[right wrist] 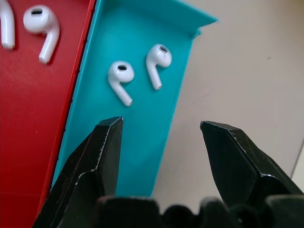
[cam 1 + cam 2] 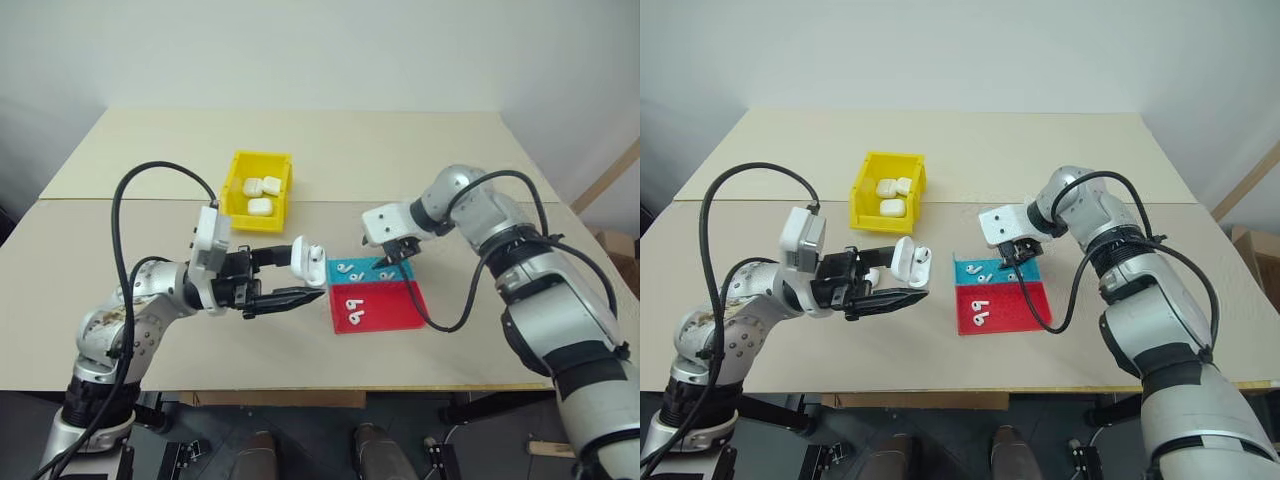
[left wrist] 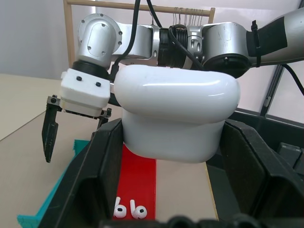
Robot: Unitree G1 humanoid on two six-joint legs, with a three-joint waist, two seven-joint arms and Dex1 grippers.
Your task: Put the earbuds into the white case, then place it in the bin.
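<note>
White case (image 2: pixel 307 262) sits clenched in our left tool (image 2: pixel 300 280), lid up, beside the trays. Our right tool (image 1: pixel 161 130) hangs spread above the earbuds (image 1: pixel 137 73) on the blue tray (image 1: pixel 142 137); next we pinch one cleanly.

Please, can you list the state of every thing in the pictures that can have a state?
Left gripper: shut on the white case.
White case: held above the table, lid open.
Right gripper: open, empty, over the blue tray.
Blue tray: holds three earbuds.
Red tray: holds two earbuds.
Yellow bin: open-top, three white cases inside.
</note>
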